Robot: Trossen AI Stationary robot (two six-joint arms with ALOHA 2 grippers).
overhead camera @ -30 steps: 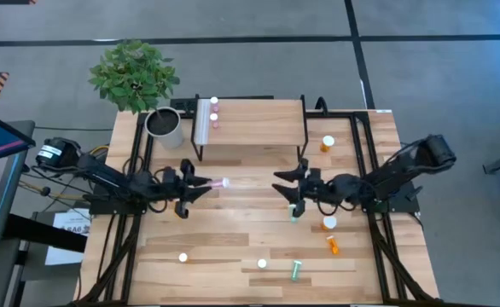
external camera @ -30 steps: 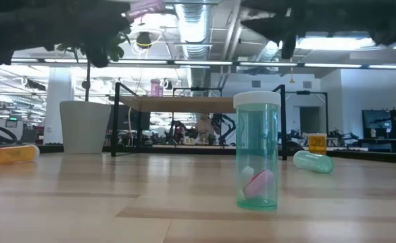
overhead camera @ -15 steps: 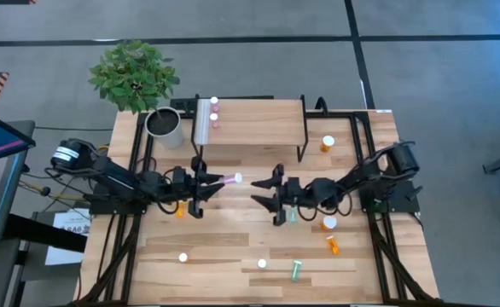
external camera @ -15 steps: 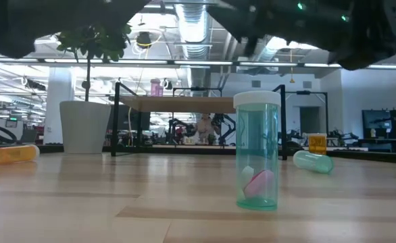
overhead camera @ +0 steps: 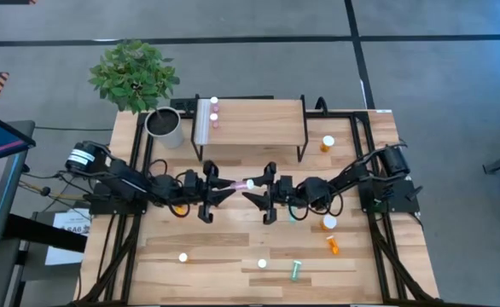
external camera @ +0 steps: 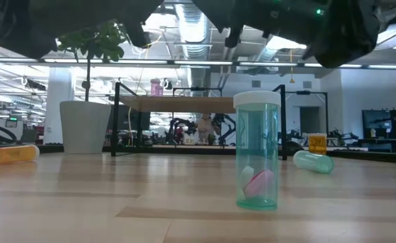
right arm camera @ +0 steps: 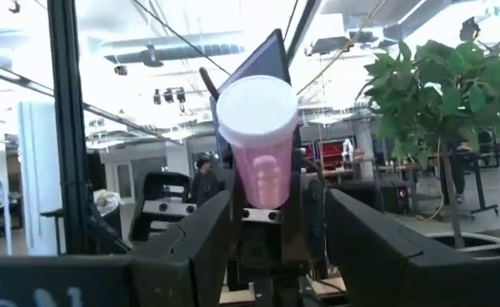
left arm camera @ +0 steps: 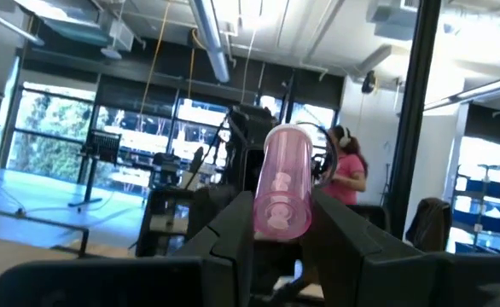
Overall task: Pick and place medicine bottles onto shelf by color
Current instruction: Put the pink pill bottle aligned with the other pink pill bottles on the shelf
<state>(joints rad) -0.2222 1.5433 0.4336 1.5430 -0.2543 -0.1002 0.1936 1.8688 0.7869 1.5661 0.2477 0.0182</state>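
My left gripper hangs over the table's middle, shut on a pink, white-capped medicine bottle. My right gripper faces it, open. The bottle's cap is just ahead of the right fingers; whether they touch it, I cannot tell. The shelf stands at the far middle, with two pink bottles upright at its left end. On the table are a teal bottle standing upright, a teal one on its side, and orange ones at the right. My left gripper pinches the pink bottle's bottom end between its two fingers. The fingers reach from the table's left, tilted a little upward and lying along the bottle. The bottle sticks out past the fingertips, cap end toward the right gripper, lifted clear of the table.
A grey pot with a leafy plant stands at the far left beside the shelf. An orange bottle lies under the left arm, and a teal one sits under the right arm. More orange bottles lie at the right.
Both grippers have moved toward the table's middle, nearing each other. The left one has carried the pink bottle toward the right, clear of the table. The right one has travelled left, away from the teal bottle beneath it, and now faces the bottle's cap.
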